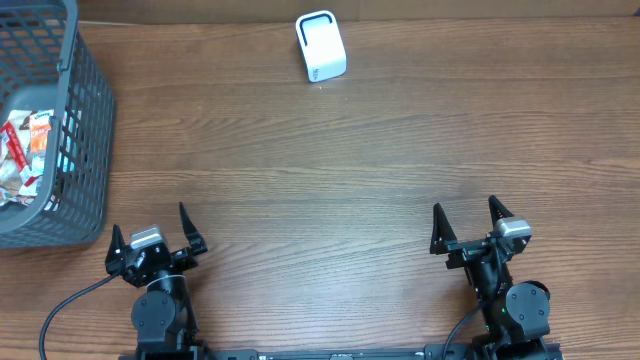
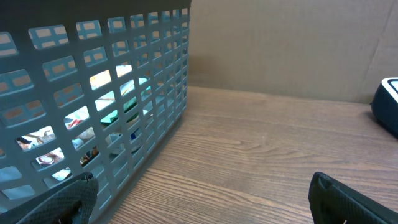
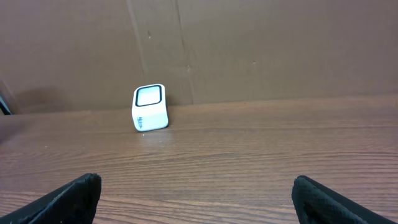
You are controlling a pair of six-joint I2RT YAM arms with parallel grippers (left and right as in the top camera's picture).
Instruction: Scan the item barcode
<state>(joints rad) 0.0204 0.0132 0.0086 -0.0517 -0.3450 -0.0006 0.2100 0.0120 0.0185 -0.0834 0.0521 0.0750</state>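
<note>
– Sitting where, the left gripper (image 1: 150,222) and right gripper (image 1: 465,207)?
– Low at the table's (image 1: 330,170) near edge, fingers spread wide, both empty.
– And the item packets (image 1: 25,160)?
– Inside the grey basket (image 1: 90,130), far left; the white scanner (image 1: 321,46) stands at the back.

The left arm (image 1: 158,300) and right arm (image 1: 515,300) sit folded low, each with its jaws spread wide.

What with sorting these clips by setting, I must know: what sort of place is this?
Likely a mock checkout test bench, not a real shop: a white scanner stands on a wooden table, a grey basket of packaged goods sits at its left end, and plain cardboard forms the backdrop.
</note>
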